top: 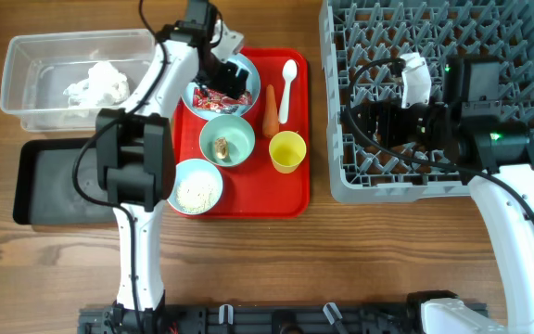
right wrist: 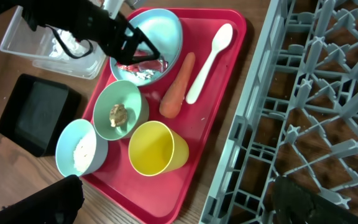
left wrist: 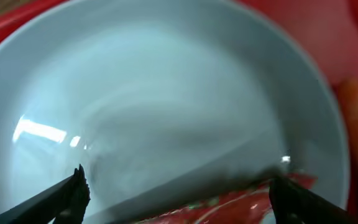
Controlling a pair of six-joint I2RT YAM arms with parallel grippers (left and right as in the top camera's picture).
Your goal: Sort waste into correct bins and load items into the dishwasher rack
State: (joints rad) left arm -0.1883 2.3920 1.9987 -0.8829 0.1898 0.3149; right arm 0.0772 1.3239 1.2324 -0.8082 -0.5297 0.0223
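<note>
My left gripper (top: 219,76) is open, low over the light blue plate (top: 248,72) at the back of the red tray. In the left wrist view its fingers (left wrist: 182,193) straddle the red crinkled wrapper (left wrist: 235,204) lying in the plate (left wrist: 166,93). Crumpled white tissue (top: 97,85) lies in the clear tub (top: 26,65). The black tray (top: 49,181) sits in front of the tub. The carrot (top: 270,111), white spoon (top: 286,88), yellow cup (top: 286,151), a bowl with a brown scrap (top: 227,141) and a bowl of rice (top: 197,186) are on the red tray. My right gripper (top: 364,121) is open and empty over the grey rack's (top: 489,28) left edge.
The red flat tray (top: 290,199) lies between the bins and the rack. The right wrist view shows the cup (right wrist: 157,149), carrot (right wrist: 178,87), spoon (right wrist: 210,56) and rack grid (right wrist: 316,93), with the right fingers (right wrist: 176,202) wide apart.
</note>
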